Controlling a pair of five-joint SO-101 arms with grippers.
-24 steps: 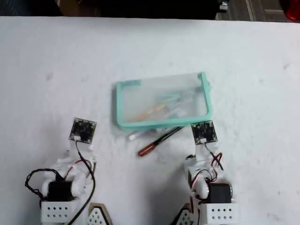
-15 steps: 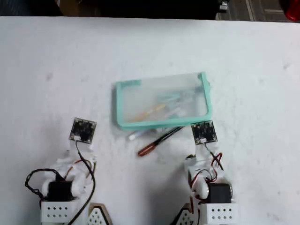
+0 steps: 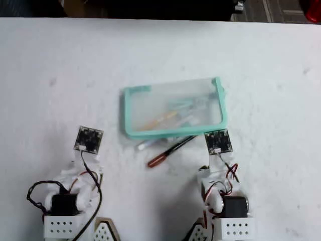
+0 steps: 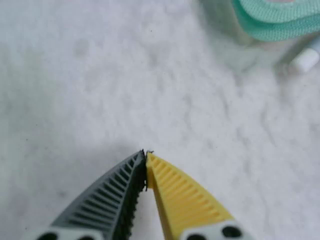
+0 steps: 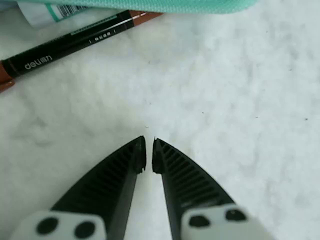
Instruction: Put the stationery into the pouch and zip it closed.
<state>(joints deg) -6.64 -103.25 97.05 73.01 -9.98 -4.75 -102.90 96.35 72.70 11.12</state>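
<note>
Several items can be seen inside the pouch (image 3: 173, 108), which lies on the table (image 3: 75, 60), so the filling is judged partly done. A black pen (image 3: 170, 150), a white-capped stick (image 3: 148, 144) and a white tube are found jutting from its near edge, and the zipping is judged outstanding. Just off that edge, the left gripper (image 4: 145, 155) and the right gripper (image 5: 148, 142) are held closed and empty.

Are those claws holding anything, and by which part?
Nothing is held. The left claw and right claw are empty above the table; the pen lies loose.

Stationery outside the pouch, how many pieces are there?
3: a black pen, a white stick and a white tube, all along the pouch's near edge. More lie inside it.
</note>
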